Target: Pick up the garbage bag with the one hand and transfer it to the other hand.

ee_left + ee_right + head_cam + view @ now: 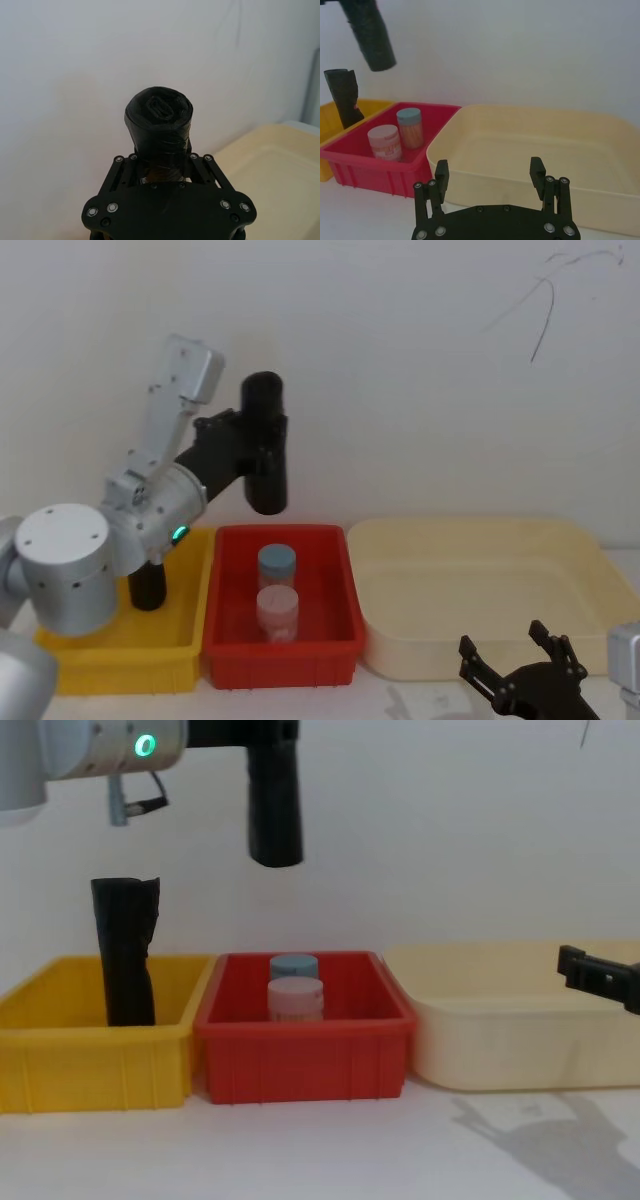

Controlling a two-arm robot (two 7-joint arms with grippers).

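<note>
"Where is the garbage bag (pixel 265 445)?"

"In my left gripper (pixel 162 167), whose fingers are clamped on the roll about halfway along it. It hangs upright in the air, high over the back of the red bin (pixel 280 660) and well above the two jars (pixel 277 585) inside. My arm's green ring light (pixel 146 745) is lit."

"And your other one?"

"My right gripper (pixel 489 167) sits low at the front right, just before the cream tub (pixel 480 525), with its fingers spread apart."

"There's another black roll (pixel 125 955)?"

"Yes, it stands in the yellow bin (pixel 120 665), well apart from the one I hold."
</note>
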